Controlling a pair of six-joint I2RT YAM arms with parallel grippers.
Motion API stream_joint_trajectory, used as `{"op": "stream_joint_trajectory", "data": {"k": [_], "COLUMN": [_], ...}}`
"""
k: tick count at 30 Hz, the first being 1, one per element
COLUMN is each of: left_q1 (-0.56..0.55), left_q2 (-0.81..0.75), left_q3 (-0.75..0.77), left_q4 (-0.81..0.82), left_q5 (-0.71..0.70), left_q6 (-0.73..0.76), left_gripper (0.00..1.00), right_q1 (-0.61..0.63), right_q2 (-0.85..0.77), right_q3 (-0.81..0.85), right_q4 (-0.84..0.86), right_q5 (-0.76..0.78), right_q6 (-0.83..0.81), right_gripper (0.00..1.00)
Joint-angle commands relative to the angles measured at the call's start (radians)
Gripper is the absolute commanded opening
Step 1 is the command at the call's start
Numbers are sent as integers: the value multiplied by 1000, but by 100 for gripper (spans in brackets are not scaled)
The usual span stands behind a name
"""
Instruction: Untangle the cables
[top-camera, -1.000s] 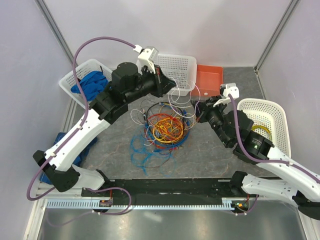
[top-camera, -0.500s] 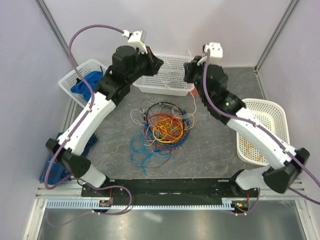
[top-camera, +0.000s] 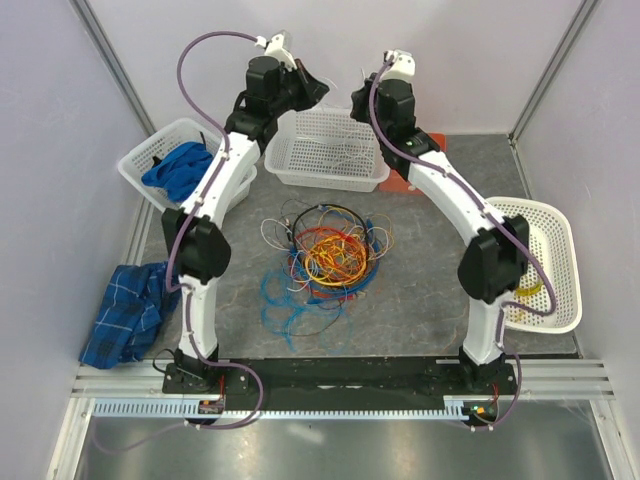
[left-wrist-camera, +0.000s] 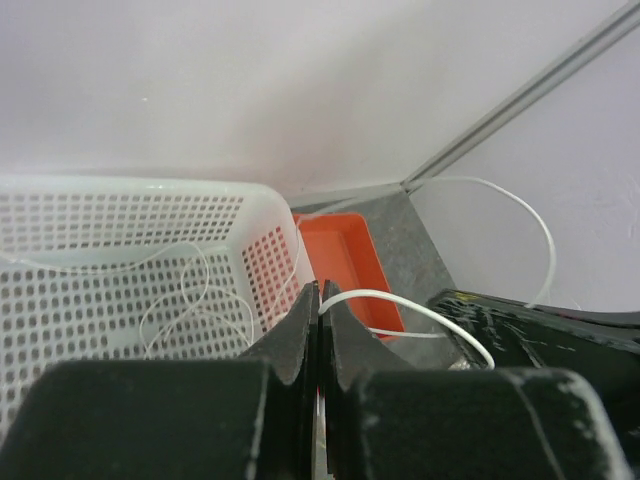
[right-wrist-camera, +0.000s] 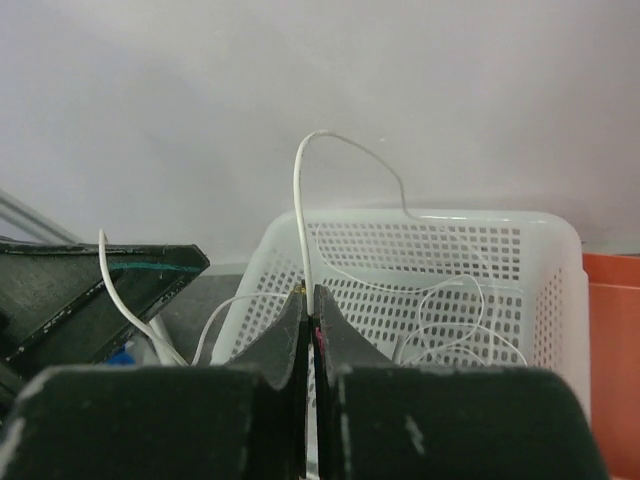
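The cables (top-camera: 325, 252) lie in a tangled heap of yellow, orange, red, blue, black and white loops at the table's middle. Both arms reach up and back over the rear white basket (top-camera: 285, 172), which holds several loose white wires (top-camera: 345, 150). My left gripper (top-camera: 318, 88) (left-wrist-camera: 320, 290) is shut on a white cable (left-wrist-camera: 410, 305) that arcs to the right. My right gripper (top-camera: 358, 100) (right-wrist-camera: 310, 293) is shut on a white cable (right-wrist-camera: 299, 200) that rises and droops into the basket (right-wrist-camera: 450, 225). The two grippers are close together, tips facing each other.
A white basket with a blue cloth (top-camera: 180, 165) stands at the back left. A plaid blue cloth (top-camera: 125, 310) lies at the left edge. A white basket (top-camera: 545, 235) with some yellow and orange cables sits at the right. An orange tray (left-wrist-camera: 345, 260) is beside the rear basket.
Both arms have swung back and slightly down over the rear basket, the grippers coming close together with a white cable in them.
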Motion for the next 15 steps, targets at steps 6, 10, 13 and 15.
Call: {"op": "stream_joint_trajectory", "data": {"k": [6,10,13,15], "left_q1": [92,93,93,92], "left_q2": [273,231,169,77], "left_q3": [197,182,136,49], "left_q4": [126,135,135,135], "left_q5": [146,106,68,48], "left_q6": [-115,-79,-49,-46], "left_gripper": [46,100,100,100], "right_q1": [-23,-23,-22,-19], "right_q2": [251,214,151,85], "right_q3": [204,158,109,28], "right_q4": [38,57,47,53], "right_q5": [-100,-75,-54,-52], "right_q6": [12,14,20,26], "right_gripper": [43,72,77,77]}}
